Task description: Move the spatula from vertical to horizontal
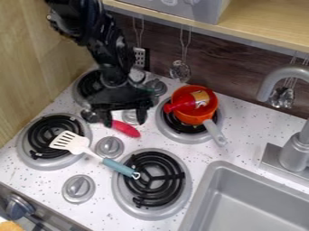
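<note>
Spatula (120, 167): near the counter's (205, 154) front edge and roughly parallel to it, white head over the front left burner (31, 145), teal handle reaching over the rim of the front right burner (123, 193)
End effector (125, 122): wide, its two fingers well apart, above the middle of the stove, behind the spatula
Red handle (127, 129): just beside one fingertip, between the spatula and the orange pot
Orange pot (192, 119): on the back right burner (181, 137), toward the counter's back edge, a red thing (183, 104) inside, gray handle angled toward the sink
Sink (211, 177): right of the burners, below the faucet (294, 151)
</note>
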`<state>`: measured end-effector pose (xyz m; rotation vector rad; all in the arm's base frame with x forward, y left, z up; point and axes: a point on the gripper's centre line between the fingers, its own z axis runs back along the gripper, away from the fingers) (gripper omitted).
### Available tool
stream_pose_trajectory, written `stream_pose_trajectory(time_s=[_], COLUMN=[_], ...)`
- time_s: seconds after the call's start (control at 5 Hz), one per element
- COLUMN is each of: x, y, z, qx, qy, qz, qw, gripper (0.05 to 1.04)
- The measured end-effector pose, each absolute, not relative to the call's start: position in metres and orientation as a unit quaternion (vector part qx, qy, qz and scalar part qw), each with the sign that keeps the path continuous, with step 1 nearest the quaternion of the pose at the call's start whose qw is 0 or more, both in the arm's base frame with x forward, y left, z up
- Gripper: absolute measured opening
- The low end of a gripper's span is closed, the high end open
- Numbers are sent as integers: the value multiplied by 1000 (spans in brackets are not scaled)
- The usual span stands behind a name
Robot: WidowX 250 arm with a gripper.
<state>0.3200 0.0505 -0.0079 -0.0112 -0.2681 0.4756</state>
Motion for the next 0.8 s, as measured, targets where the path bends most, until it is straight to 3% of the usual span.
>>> stream_pose_trajectory(time_s=[0.6, 0.8], x=[326, 329], y=[16, -2], z=[0, 7], qx=[37, 14], qy=[-91, -97], qz=[62, 41], qw=[993, 994], gripper=[999, 999])
